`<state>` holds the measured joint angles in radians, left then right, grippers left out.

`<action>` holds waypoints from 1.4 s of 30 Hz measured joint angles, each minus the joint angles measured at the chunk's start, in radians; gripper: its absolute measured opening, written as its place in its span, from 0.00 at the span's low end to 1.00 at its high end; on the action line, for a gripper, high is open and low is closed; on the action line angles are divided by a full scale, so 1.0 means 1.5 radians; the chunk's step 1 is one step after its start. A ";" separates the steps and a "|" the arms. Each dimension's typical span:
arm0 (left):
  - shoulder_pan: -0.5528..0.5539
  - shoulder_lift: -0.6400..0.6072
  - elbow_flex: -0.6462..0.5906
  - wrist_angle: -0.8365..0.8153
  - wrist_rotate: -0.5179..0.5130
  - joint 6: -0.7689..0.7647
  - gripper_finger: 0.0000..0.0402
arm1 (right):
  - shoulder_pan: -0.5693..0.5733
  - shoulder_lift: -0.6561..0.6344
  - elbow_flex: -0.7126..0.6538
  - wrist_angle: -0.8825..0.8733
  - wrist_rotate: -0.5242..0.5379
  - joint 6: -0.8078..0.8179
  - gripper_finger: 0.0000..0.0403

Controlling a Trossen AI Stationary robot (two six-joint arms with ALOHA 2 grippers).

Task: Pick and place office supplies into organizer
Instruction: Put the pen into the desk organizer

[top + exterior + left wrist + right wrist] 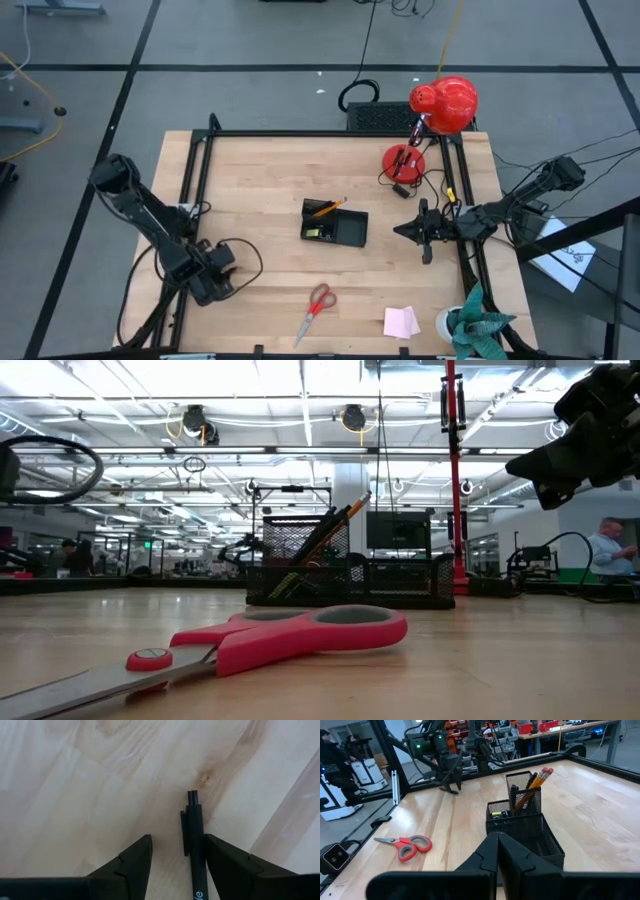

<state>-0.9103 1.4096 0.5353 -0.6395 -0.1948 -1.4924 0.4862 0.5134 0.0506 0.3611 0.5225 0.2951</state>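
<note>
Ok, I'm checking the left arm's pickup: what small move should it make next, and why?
Probably shut the left gripper on the black pen. Its fingers are open low over the wooden table, and the pen lies between them, close against one finger, so closing should grasp it. The right gripper waits beside the organizer.

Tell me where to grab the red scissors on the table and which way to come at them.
Grip the scissors at the pivot, where handles meet blades, coming straight down from above. They lie flat on the table, so there is nothing to get under, and the pivot is their narrowest rigid part. Set the fingers across the blade line. The left gripper looks nearer, but a black pen lies between its open fingers.
</note>
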 joint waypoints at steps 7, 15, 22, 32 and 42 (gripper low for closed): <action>0.000 0.060 0.047 -0.036 -0.012 0.046 0.47 | 0.000 0.014 0.000 0.001 -0.001 0.012 0.01; 0.000 0.062 0.051 -0.008 -0.066 0.051 0.24 | 0.000 0.017 0.000 0.006 -0.001 0.012 0.01; 0.002 0.068 0.059 0.116 -0.162 0.104 0.04 | 0.000 0.017 0.000 0.012 0.000 0.007 0.01; 0.023 0.068 0.059 0.313 -0.373 0.349 0.02 | 0.000 0.017 0.000 0.016 0.002 0.003 0.01; 0.063 0.063 0.059 0.521 -0.530 0.659 0.05 | -0.001 0.017 0.000 0.057 0.018 -0.018 0.01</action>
<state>-0.8158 1.5043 0.6244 0.1421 -0.9900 -0.5036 0.4847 0.5388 0.0505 0.4468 0.5495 0.2684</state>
